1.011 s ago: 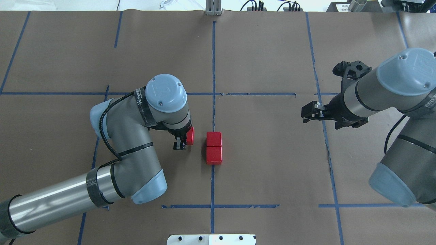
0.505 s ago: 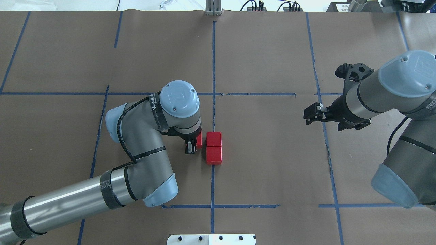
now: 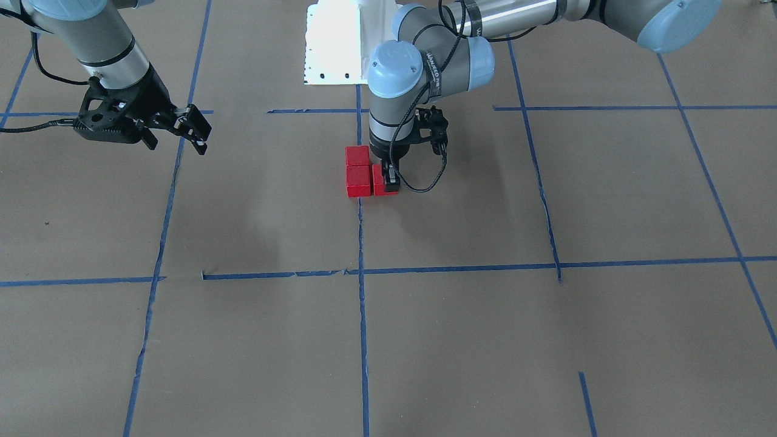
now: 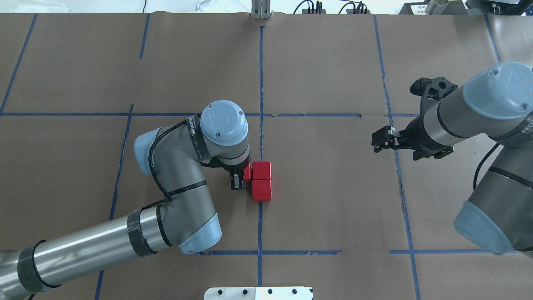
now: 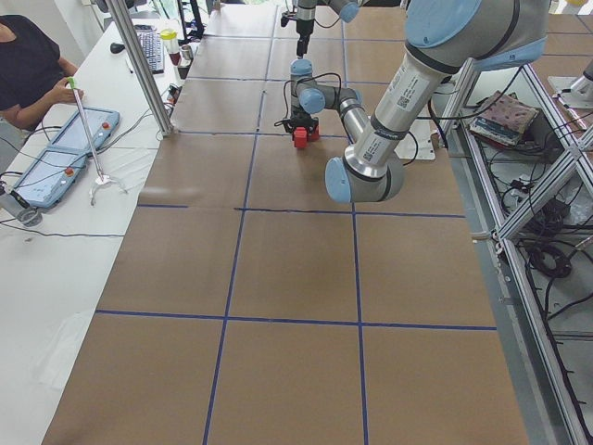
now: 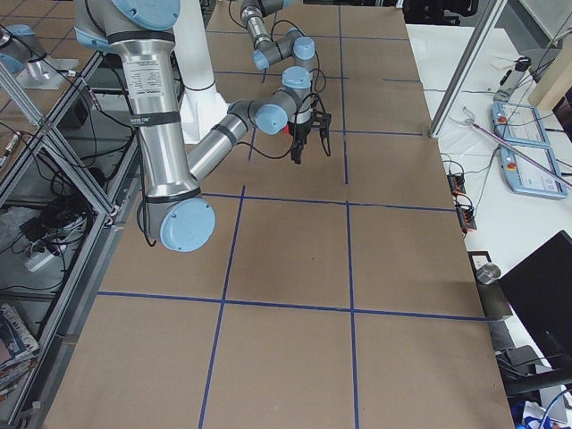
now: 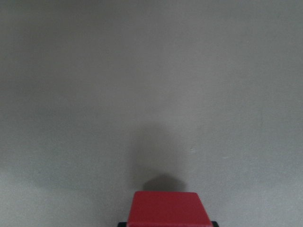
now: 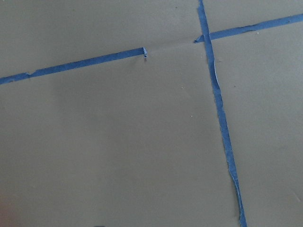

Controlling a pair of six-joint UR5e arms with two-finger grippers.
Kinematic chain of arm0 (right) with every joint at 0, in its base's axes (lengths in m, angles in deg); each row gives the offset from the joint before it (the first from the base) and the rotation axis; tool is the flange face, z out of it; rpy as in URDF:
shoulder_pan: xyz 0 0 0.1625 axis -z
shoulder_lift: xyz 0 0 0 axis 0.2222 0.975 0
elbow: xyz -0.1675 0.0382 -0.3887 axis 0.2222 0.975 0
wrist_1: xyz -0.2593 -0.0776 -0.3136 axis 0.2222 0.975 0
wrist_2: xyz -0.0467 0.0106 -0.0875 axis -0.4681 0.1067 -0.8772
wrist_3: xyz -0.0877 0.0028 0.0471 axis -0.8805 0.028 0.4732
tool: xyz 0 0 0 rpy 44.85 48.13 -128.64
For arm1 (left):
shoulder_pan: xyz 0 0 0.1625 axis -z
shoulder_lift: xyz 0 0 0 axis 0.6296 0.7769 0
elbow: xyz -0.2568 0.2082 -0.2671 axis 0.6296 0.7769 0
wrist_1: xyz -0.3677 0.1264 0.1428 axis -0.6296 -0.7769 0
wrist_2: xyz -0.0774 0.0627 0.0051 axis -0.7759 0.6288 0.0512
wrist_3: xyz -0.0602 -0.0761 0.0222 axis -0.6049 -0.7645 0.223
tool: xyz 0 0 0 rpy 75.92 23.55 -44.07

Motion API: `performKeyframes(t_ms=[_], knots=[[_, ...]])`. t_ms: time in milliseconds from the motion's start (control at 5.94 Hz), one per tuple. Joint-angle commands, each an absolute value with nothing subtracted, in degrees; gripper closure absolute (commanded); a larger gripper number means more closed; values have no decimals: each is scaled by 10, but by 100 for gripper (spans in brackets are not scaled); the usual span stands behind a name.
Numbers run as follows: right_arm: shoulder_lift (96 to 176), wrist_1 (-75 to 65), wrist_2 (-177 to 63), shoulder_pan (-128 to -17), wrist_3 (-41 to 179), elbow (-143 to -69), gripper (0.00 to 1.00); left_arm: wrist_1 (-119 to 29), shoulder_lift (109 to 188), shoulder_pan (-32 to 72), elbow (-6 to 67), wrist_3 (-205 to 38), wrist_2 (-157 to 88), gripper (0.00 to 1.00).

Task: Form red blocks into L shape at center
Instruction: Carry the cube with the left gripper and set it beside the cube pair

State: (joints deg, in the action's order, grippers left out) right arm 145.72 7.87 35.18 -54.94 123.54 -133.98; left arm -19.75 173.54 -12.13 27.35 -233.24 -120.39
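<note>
Two red blocks lie touching in a line on the vertical blue tape line of the brown paper center patch; they also show in the front view. My left gripper is shut on the third red block, held low right beside the far block's left face. The left wrist view shows this block at the bottom edge. My right gripper hangs open and empty above the paper far to the right.
The white robot base plate sits at the table's near edge. Blue tape grid lines cross the brown paper. An operator sits at a side table beyond the far edge.
My left gripper has carried the red block rightward until it sits beside the far block of the pair. The right arm drifted slightly, its gripper unchanged.
</note>
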Motion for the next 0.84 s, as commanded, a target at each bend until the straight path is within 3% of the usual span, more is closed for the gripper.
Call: performKeyframes(t_ms=[0, 674], knots=[[1457, 79, 352, -549, 1235, -1340, 0, -200, 1735, -122, 272, -2334, -1204, 95], [1457, 79, 353, -550, 1235, -1343, 0, -204, 1736, -124, 272, -2334, -1204, 91]])
